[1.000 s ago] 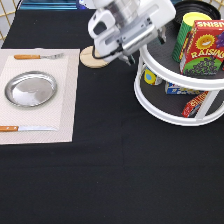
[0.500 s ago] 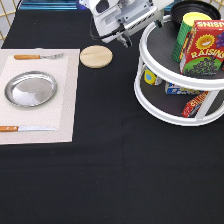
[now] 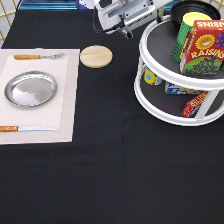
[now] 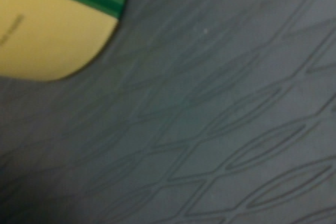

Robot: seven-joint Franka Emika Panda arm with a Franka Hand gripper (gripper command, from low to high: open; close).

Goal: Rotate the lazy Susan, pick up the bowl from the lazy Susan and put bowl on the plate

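Now the gripper [image 3: 131,33] (fingers unclear) has retreated toward the top edge, beside the lazy Susan [image 3: 150,95].

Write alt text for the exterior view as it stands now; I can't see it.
The gripper hangs at the exterior view's top, beside the lazy Susan, whose upper tier holds the black bowl behind a raisin box. The silver plate sits bare on a placemat at the left.
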